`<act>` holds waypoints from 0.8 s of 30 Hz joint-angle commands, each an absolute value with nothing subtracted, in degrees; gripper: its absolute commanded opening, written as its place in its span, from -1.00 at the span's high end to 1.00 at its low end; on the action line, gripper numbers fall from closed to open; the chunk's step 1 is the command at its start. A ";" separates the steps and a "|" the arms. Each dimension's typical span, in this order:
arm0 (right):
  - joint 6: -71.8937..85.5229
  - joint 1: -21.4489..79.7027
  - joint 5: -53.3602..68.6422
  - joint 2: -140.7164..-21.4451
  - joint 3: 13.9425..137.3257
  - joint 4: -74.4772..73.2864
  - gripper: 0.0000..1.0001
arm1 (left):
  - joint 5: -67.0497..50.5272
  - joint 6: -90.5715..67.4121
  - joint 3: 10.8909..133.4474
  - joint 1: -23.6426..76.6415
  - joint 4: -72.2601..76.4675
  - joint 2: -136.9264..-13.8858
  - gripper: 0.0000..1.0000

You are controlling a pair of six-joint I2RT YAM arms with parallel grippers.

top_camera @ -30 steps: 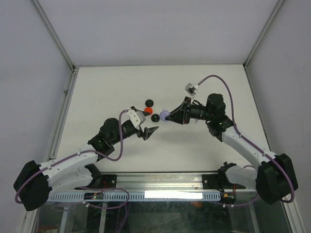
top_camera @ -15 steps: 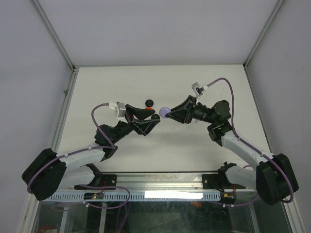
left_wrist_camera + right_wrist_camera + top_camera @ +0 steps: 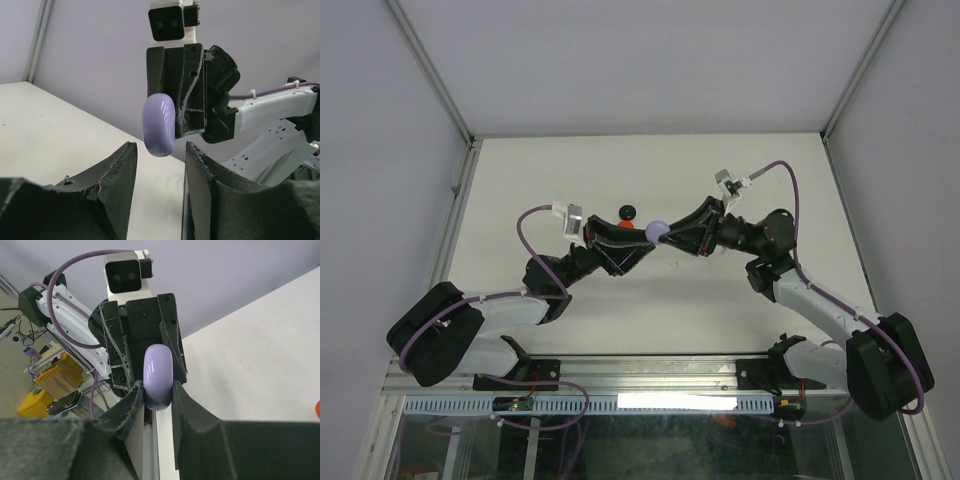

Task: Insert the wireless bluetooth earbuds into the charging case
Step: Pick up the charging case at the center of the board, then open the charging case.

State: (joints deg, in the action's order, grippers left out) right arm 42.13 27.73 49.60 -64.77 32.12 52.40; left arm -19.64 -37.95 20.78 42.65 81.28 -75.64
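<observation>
One lilac case (image 3: 159,124) hangs above the surface (image 3: 720,170), pinched in the right hand (image 3: 158,390). The left hand (image 3: 161,146) is half wide just beside it. Probably light and slippery: hold its broad sides.

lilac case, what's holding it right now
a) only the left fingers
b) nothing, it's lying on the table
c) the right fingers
c: the right wrist view shows the right fingers pinching the lilac case off the table, while the left wrist view shows the left fingers standing apart with a gap on each side of it.
</observation>
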 commanded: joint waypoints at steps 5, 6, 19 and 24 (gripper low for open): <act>42.44 28.32 52.04 -66.23 33.34 56.51 0.93 | -21.29 -42.86 24.09 42.42 91.61 -76.53 0.25; 42.60 28.34 52.16 -66.33 33.45 56.84 0.93 | -21.36 -43.55 24.30 42.37 92.07 -76.77 0.30; 33.83 27.65 55.21 -63.31 37.10 40.95 0.38 | -24.76 -41.02 24.09 41.85 88.17 -74.77 1.00; 33.83 26.58 55.21 -60.04 40.88 27.35 0.38 | -26.60 -40.17 24.43 40.53 81.31 -71.54 1.00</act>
State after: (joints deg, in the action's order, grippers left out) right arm 36.53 27.46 54.30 -62.92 36.32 39.33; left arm -23.64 -42.06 22.79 41.52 80.64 -75.77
